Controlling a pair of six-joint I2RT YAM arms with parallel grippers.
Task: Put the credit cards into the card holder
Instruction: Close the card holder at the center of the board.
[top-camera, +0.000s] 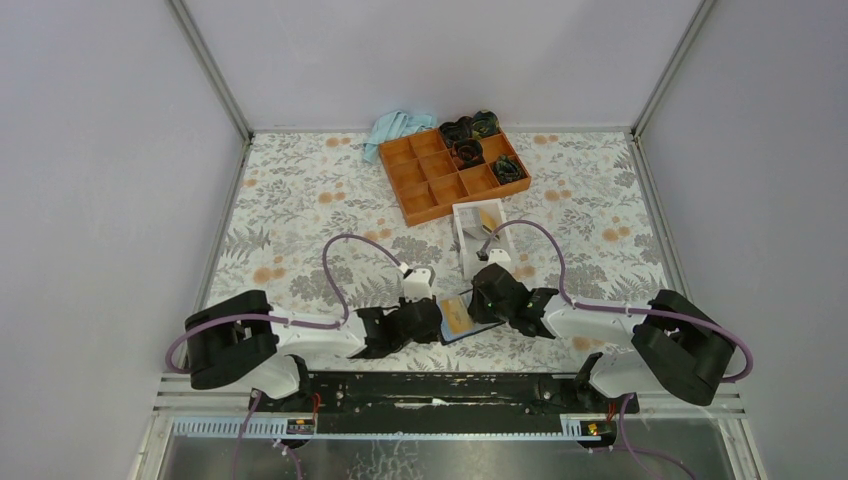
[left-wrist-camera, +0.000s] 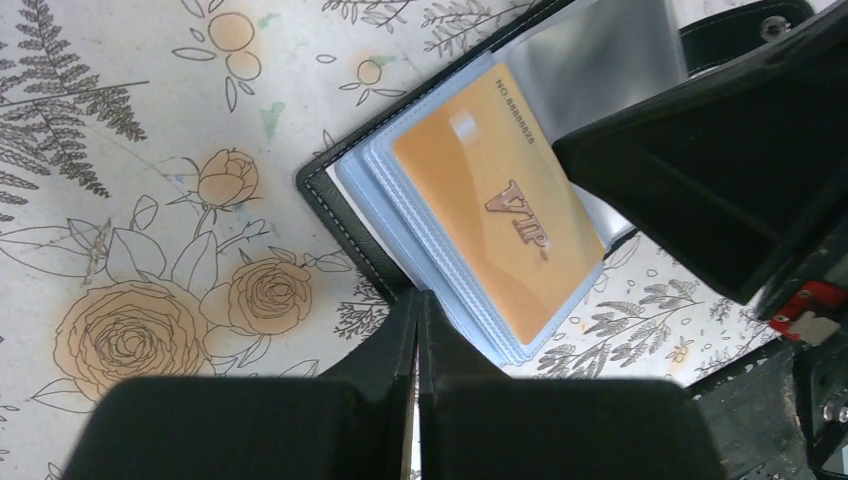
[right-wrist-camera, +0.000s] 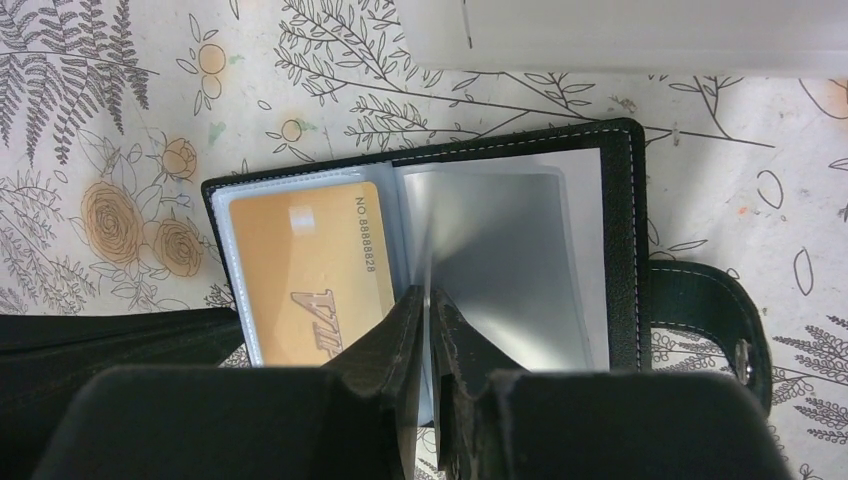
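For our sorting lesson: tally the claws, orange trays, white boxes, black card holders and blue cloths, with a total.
Claws: 2, left claw, right claw
Orange tray: 1
White box: 1
Black card holder: 1
Blue cloth: 1
Total: 6

Item count as seen from my position. Grippers: two, one left gripper (left-wrist-camera: 417, 300) and one right gripper (right-wrist-camera: 428, 300). Card holder (right-wrist-camera: 622, 240): one. Credit card (right-wrist-camera: 300, 255): one confirmed, in a sleeve of the card holder. A yellow-orange piece (top-camera: 490, 216) in the white box (top-camera: 468, 248) may be a second; I cannot confirm. White box: one. Orange tray (top-camera: 418, 190): one. Dark coiled items (top-camera: 468, 128) in and beside it: several, exact number unreadable. Blue cloth (top-camera: 395, 128): one.
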